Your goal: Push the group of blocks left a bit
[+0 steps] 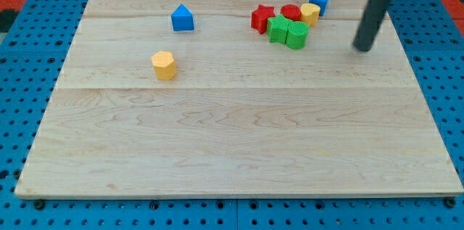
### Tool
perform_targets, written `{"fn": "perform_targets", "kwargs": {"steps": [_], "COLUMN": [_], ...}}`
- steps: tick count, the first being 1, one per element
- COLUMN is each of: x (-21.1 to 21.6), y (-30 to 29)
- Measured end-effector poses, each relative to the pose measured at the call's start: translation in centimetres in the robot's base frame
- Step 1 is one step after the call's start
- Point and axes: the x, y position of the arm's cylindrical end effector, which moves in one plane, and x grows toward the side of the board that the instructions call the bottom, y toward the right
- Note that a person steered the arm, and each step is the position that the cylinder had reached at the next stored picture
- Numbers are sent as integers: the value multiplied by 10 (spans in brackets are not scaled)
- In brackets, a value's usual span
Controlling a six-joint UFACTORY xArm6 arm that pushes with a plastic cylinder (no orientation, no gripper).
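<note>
Blocks of the group sit clustered near the view's top, right of centre, on a pale wooden board (232, 150) laid over a blue pegboard (22, 77). A red star (262, 18) marks the cluster's left edge, touching or nearly touching a green block (278, 29) of unclear shape, which presses against a second green block (296, 35) just to its right. Behind the greens lies a red cylinder (291, 11), with a yellow block (310, 14) beside it on the right and a blue cube (320, 0) at the far upper right, close against the yellow one. My tip (362, 48) stands on the board to the view's right of the group, apart from every block, roughly level with the right green block, the dark rod leaning up toward the view's top right corner. The rod ends plain, carrying and gripping nothing. Well apart on the view's left, a blue triangular block (183, 19) rests near the top, and a yellow hexagonal block (164, 64) sits lower, left of centre.
</note>
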Motion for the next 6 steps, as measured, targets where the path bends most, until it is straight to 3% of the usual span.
{"fn": "perform_targets", "kwargs": {"steps": [1,4,5,6], "x": [-65,-33,-49,-61], "y": [-33,-160,-119,-129]}}
